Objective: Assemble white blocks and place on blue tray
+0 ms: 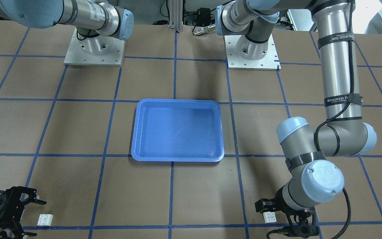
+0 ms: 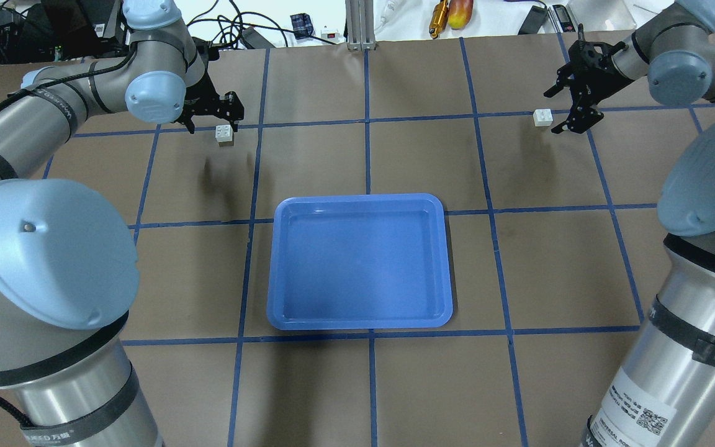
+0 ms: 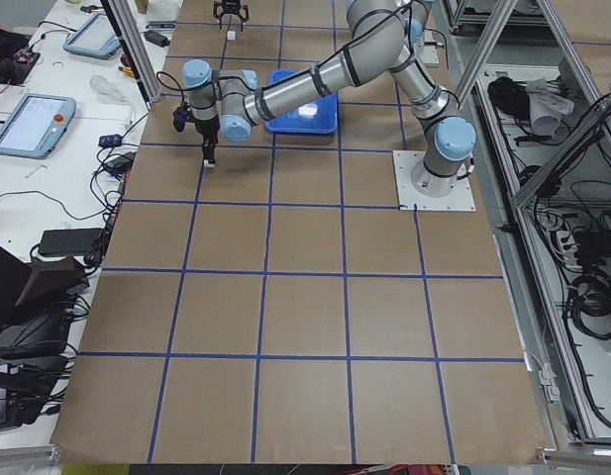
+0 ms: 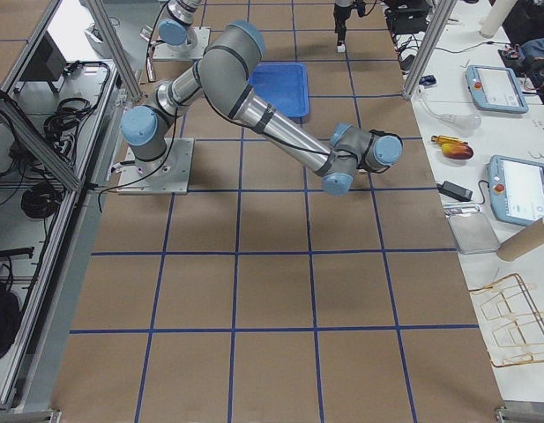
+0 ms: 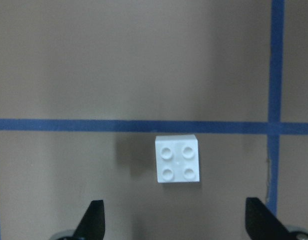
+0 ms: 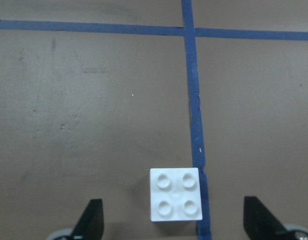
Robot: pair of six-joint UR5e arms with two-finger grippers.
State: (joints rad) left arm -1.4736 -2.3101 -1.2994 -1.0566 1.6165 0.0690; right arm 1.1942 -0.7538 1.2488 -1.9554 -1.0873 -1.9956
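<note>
The blue tray (image 2: 360, 261) lies empty mid-table, also in the front view (image 1: 177, 131). One white block (image 2: 224, 134) sits on the paper at the far left, under my left gripper (image 2: 215, 121), which hovers open above it. In the left wrist view the block (image 5: 177, 165) lies just ahead of the open fingertips (image 5: 94, 220). The other white block (image 2: 542, 117) sits at the far right beside my open right gripper (image 2: 557, 110). In the right wrist view this block (image 6: 175, 194) lies between the spread fingertips (image 6: 91, 220), touching a tape line.
Blue tape grid lines cross the brown paper table. The arm bases (image 1: 93, 49) stand on metal plates on the robot's side. Cables and tools (image 2: 450, 12) lie beyond the far table edge.
</note>
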